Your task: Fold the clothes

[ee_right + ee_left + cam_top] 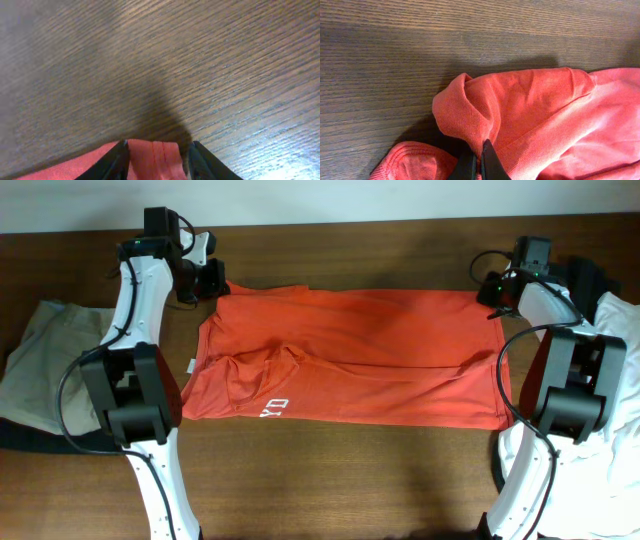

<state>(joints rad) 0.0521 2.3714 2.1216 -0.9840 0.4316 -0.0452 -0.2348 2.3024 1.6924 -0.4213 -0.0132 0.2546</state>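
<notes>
Orange-red T-shirt (350, 355) shows white lettering (275, 407) only overhead.

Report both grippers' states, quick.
Left gripper: closed, pinching a fold of the orange-red T-shirt.
Right gripper: open, its fingers standing either side of the T-shirt's hem.

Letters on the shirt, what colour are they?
White letters on the shirt, clearest in the overhead view.
</notes>
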